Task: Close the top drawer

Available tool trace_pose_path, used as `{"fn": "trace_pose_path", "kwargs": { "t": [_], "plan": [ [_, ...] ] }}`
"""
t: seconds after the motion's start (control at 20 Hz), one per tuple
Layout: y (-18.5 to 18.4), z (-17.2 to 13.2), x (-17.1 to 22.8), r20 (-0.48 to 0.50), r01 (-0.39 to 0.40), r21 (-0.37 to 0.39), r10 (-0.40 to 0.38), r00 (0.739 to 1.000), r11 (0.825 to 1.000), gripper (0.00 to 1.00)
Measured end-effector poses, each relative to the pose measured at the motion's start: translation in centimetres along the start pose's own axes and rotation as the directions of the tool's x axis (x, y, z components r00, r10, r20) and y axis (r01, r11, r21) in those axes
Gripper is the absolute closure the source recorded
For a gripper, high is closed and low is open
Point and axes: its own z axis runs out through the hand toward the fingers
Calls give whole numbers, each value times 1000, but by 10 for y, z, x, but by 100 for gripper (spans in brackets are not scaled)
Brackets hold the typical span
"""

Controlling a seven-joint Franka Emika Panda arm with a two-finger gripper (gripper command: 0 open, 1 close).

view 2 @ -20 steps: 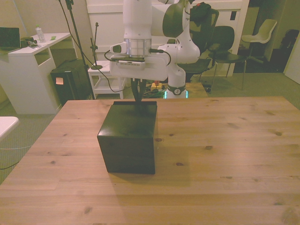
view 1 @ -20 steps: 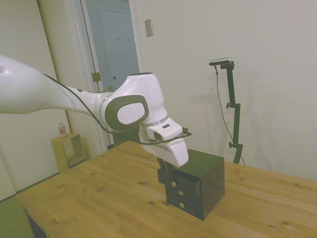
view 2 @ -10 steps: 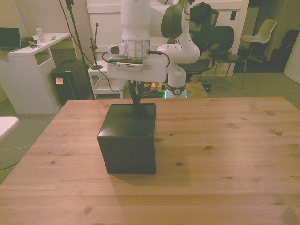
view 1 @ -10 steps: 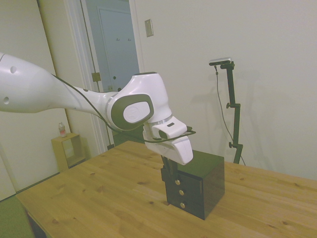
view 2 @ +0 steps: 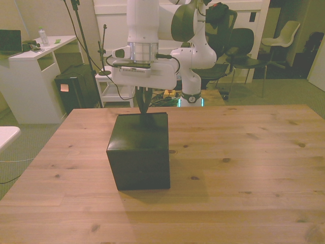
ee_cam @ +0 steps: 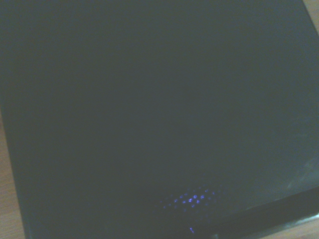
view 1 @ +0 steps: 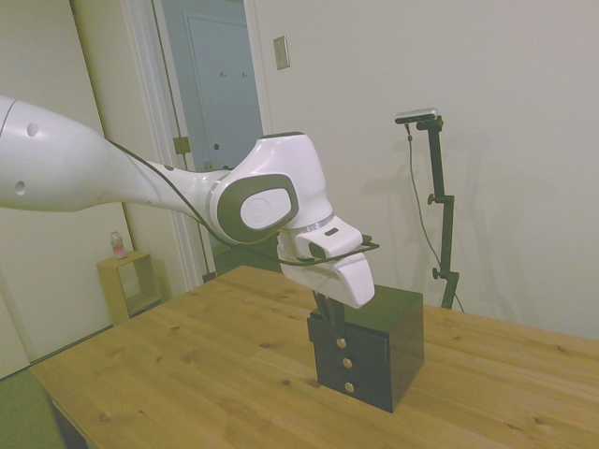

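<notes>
Wooden counter [view 1: 187, 374], white arm [view 1: 112, 178] reaching over it, black cabinet [view 2: 139, 150] standing mid-counter, tool [view 1: 327, 323] pressed against the cabinet's front at the top drawer [view 1: 328, 329], drawer nearly flush, finger spread impossible to tell, brass knobs [view 1: 344, 362] below.

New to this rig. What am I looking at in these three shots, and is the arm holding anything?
A white robot arm works at a wooden table. One picture is taken from the side, one from across the table, and the dark one from a camera on the wrist, filled by the top of the black cabinet. That cabinet is the only thing on the table; it has three brass-knobbed drawers. The pincer sits against the top drawer, which looks nearly shut. Nothing appears to be held; whether the pincer is open is unclear.
</notes>
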Motion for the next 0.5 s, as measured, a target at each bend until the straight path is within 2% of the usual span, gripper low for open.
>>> {"fn": "trace_pose_path", "kwargs": {
  "t": [0.5],
  "plan": [
    [-6,-2,6,-16,2,9,-2,1000,1000,100]
  ]
}}
